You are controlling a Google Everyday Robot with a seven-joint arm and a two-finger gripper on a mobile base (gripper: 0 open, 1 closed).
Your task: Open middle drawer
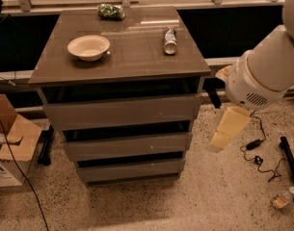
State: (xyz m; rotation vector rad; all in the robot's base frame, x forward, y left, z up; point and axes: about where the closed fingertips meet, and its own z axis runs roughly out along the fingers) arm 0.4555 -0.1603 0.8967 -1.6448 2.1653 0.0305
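The grey-brown cabinet (122, 57) stands in the middle of the camera view with three handleless drawers. The middle drawer (127, 146) has a flat slab front with a dark gap above it, and it sits about flush with the other two fronts. The taller top drawer (120, 111) is above it and the lowest drawer (129, 170) below it. My gripper (227, 129), cream-coloured, hangs from the white arm (267, 71) to the right of the cabinet, higher than the middle drawer and clear of its right end, touching nothing.
On the cabinet top are a white bowl (88, 47), a lying can (170, 40) and a green bag (110, 11). An open cardboard box (11, 146) stands on the floor at left. Cables (257, 153) and a small bottle (281, 198) lie on the floor at right.
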